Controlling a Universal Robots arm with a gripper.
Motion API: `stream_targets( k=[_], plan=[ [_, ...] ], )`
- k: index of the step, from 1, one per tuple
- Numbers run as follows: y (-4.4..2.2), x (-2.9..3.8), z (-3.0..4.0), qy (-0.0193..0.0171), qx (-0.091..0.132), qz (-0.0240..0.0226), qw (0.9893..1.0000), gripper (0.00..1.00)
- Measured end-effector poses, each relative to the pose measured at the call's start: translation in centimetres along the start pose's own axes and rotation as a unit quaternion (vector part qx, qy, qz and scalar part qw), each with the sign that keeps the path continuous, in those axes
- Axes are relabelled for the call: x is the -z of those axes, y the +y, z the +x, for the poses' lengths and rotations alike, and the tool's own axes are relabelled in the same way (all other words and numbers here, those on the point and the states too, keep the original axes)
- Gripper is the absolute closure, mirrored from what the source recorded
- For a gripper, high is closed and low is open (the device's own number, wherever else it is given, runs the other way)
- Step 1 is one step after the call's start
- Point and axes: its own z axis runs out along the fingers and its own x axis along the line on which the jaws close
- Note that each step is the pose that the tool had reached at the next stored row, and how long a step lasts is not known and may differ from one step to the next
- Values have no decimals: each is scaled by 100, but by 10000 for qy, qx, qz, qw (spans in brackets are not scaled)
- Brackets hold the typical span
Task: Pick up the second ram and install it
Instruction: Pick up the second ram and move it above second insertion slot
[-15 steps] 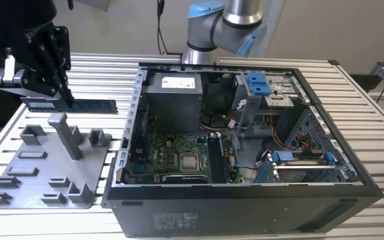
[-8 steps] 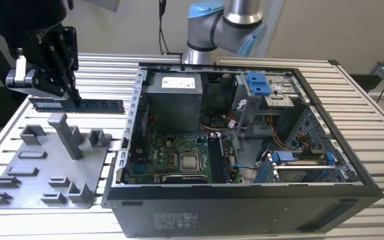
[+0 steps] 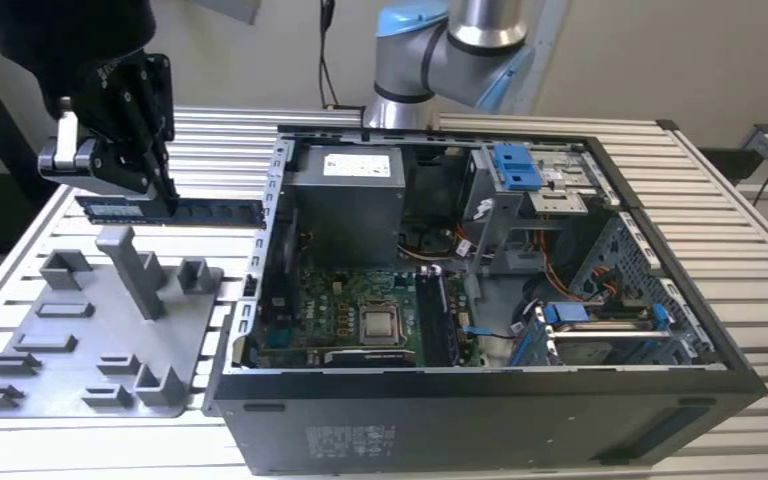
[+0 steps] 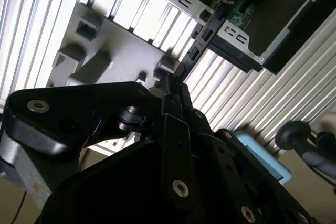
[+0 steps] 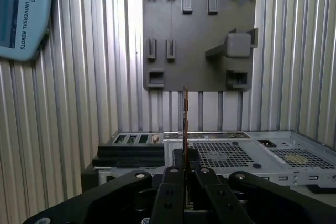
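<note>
Exterior view: in the upper part of the frame, at the exterior view's left, the black gripper (image 3: 160,195) has its fingers clamped on the second ram (image 3: 217,211); the stick lies level and lengthwise, its free end just beside the outer wall of the open computer case (image 3: 491,420); below it in the frame, a grey fixture plate (image 3: 71,345) with an upright post (image 3: 131,265) lies on the slatted table (image 3: 758,250); the case takes up the centre and the exterior view's right, with a green motherboard (image 3: 344,310) inside and blue clips (image 3: 518,165) toward its far side; the robot arm (image 3: 451,40) rises at the top centre

First wrist view: the gripper (image 5: 185,174) has both fingers pressed together on the second ram (image 5: 185,124), which shows edge-on as a thin line reaching out over the edge of the computer case (image 5: 236,153) toward the grey fixture plate (image 5: 194,30); a blue-grey pendant (image 5: 21,14) lies on the slatted table (image 5: 94,103)

Second wrist view: the gripper (image 4: 176,90) grips the second ram (image 4: 185,64), edge-on again, between the grey fixture plate (image 4: 121,40) and the computer case (image 4: 262,35)
</note>
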Motion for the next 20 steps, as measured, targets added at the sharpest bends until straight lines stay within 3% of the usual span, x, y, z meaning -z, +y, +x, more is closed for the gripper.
stream_targets(
  k=[20],
  plan=[
    [-292,-8,-8,0,0,0,10000,86]
  ],
)
